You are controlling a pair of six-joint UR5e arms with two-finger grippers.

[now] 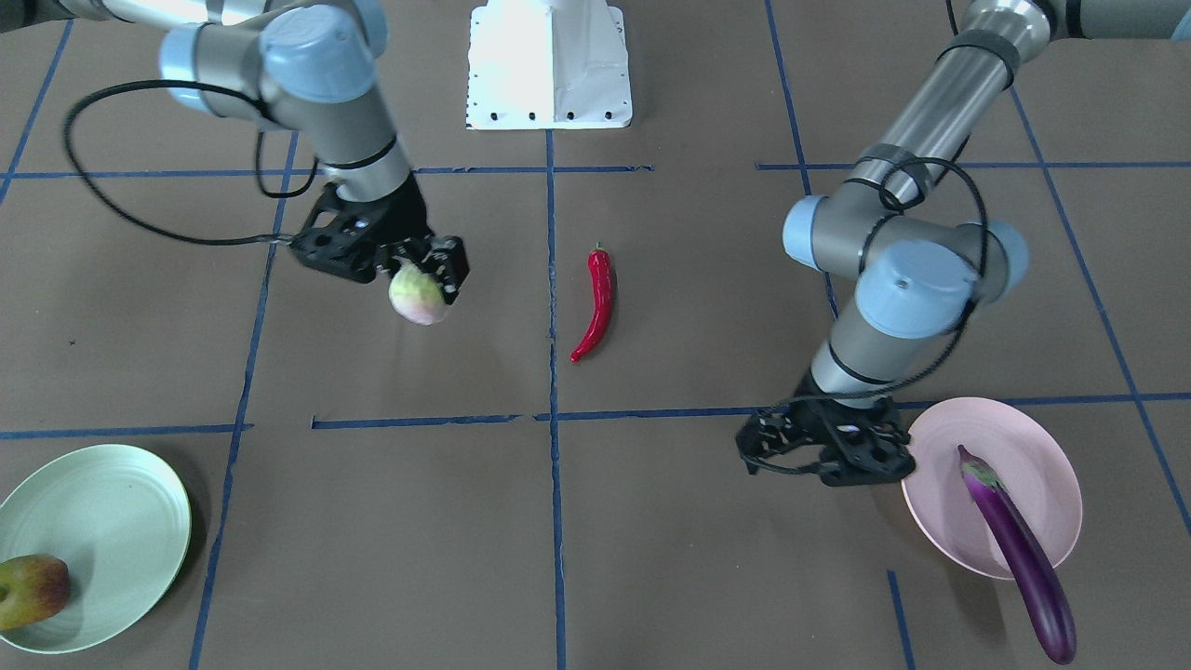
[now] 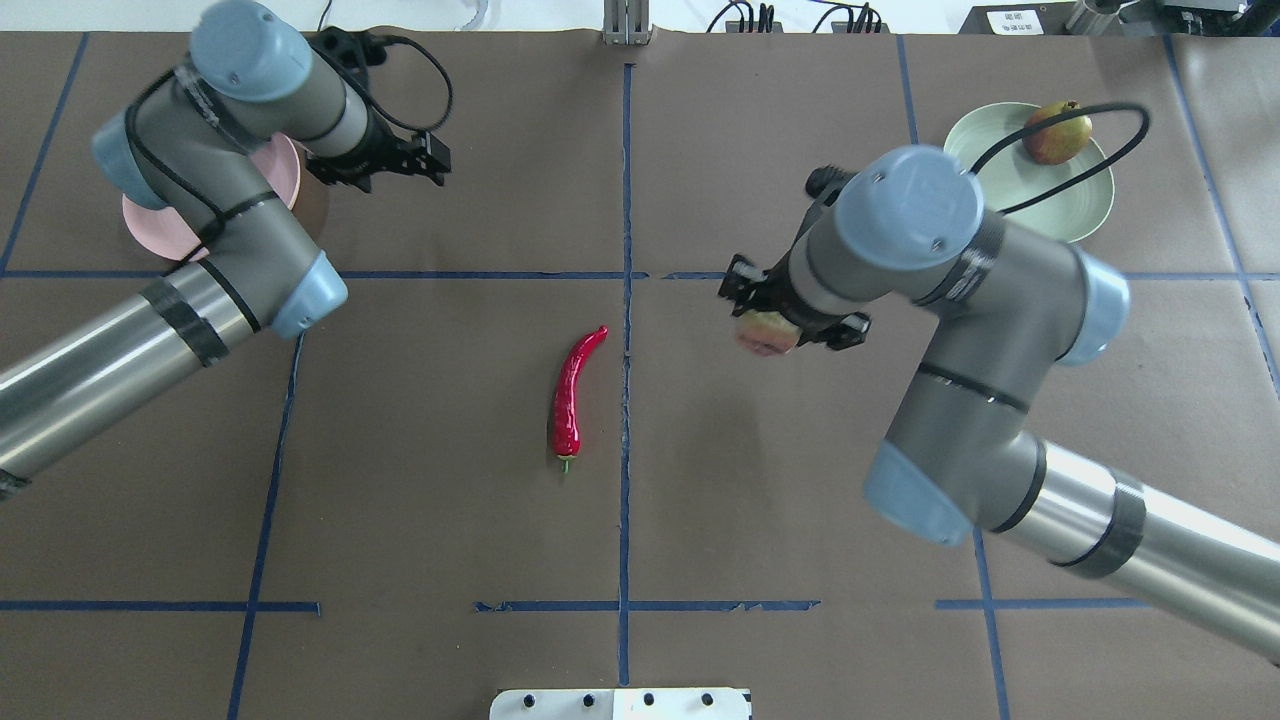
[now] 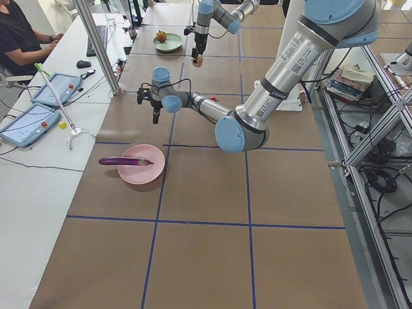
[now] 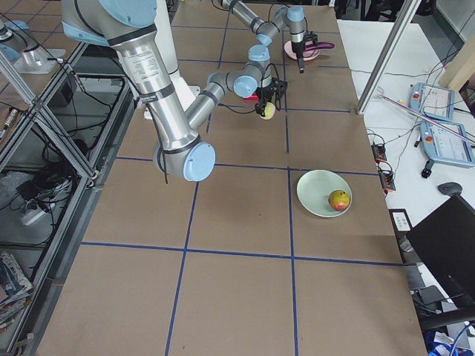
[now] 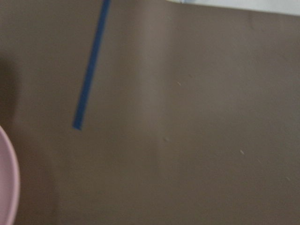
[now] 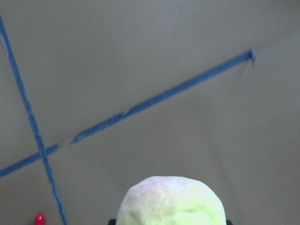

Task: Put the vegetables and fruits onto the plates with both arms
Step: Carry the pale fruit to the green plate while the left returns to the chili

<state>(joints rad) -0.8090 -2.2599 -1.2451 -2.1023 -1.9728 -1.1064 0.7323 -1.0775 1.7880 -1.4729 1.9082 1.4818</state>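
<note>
My right gripper (image 1: 423, 279) is shut on the pale green-yellow peach-like fruit (image 1: 417, 294) and holds it above the table; the fruit fills the bottom of the right wrist view (image 6: 171, 201). The red chili pepper (image 1: 595, 302) lies at the table's middle. The purple eggplant (image 1: 1019, 549) lies across the pink plate (image 1: 940, 456), its end over the rim. My left gripper (image 1: 752, 456) is open and empty beside that plate. The red-and-yellow fruit (image 1: 33, 591) sits on the mint green plate (image 1: 102, 521).
The white base block (image 1: 549, 65) stands at the robot's edge of the table. Blue tape lines cross the brown table. A side table with tablets (image 3: 32, 122) and a seated person (image 3: 19, 38) runs along the far side.
</note>
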